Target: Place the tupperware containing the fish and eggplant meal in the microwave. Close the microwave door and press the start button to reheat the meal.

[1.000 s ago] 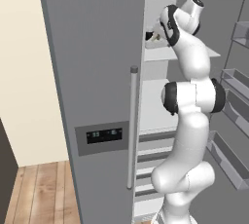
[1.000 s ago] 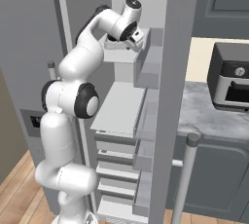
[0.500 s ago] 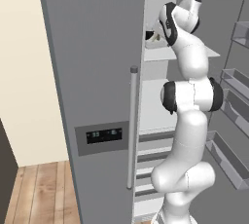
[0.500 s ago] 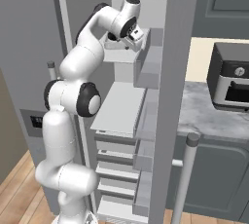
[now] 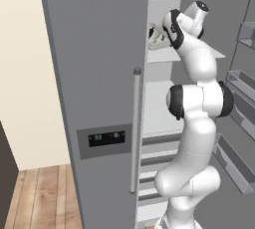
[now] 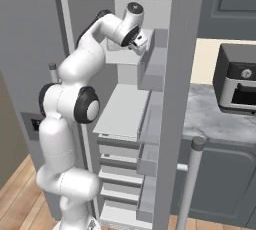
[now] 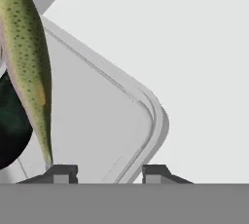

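Observation:
The tupperware (image 7: 97, 111) is a pale grey tray with a raised rim, resting on the fridge's upper shelf (image 5: 158, 42). In it lie a speckled green fish (image 7: 29, 57) and a dark glossy eggplant (image 7: 10, 130). My gripper (image 7: 109, 172) reaches into that shelf (image 6: 138, 44) and straddles the tray's rounded corner. One fingertip stands inside the rim and one outside. The jaws are apart, with a visible gap on the inner side. The microwave and its door are out of view.
The fridge's left door (image 5: 99, 73), with its dispenser panel and long vertical handle (image 5: 134, 128), stands close beside the arm. The right door's bins (image 5: 239, 108) flank the other side. A lower shelf (image 6: 122, 111) and drawers sit below. A dark countertop appliance (image 6: 237, 81) stands on a grey counter.
The hand has shifted only slightly at the upper shelf, staying at the tray. The base and the fridge doors have not moved.

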You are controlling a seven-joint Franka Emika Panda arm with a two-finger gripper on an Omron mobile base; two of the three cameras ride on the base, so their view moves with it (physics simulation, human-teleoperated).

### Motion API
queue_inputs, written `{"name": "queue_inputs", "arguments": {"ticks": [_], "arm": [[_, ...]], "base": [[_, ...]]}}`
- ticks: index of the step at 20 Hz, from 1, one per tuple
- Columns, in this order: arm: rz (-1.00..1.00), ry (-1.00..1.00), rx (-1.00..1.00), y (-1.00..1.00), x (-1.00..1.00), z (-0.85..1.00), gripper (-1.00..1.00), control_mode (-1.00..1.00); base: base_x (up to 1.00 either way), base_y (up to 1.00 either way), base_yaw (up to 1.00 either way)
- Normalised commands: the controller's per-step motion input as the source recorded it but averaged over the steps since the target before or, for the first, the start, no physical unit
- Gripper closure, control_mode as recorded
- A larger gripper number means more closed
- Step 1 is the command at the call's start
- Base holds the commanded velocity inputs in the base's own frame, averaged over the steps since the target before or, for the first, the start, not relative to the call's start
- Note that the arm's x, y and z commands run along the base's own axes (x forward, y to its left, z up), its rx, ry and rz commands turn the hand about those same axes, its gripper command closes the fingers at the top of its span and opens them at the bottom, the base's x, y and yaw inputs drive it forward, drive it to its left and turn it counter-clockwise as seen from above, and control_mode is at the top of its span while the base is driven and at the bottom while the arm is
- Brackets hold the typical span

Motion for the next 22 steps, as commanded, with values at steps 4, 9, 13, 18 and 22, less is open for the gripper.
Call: {"name": "queue_inputs", "arguments": {"ticks": [4, 9, 13, 18, 22], "arm": [[-0.15, -0.16, 0.00, 0.00, -0.06, -0.18, 1.00, -1.00], [-0.15, -0.05, 0.00, -0.02, -0.55, 0.00, 1.00, -1.00], [-0.10, -0.11, 0.00, -0.09, -0.91, 0.02, 1.00, -1.00], [-0.01, -0.08, 0.00, -0.01, -1.00, 0.10, 1.00, -1.00], [-0.04, 0.00, 0.01, 0.00, -1.00, 0.00, 1.00, -1.00]], "base": [[0.00, 0.00, 0.00], [0.00, 0.00, 0.00], [0.00, 0.00, 0.00], [0.00, 0.00, 0.00], [0.00, 0.00, 0.00]]}}
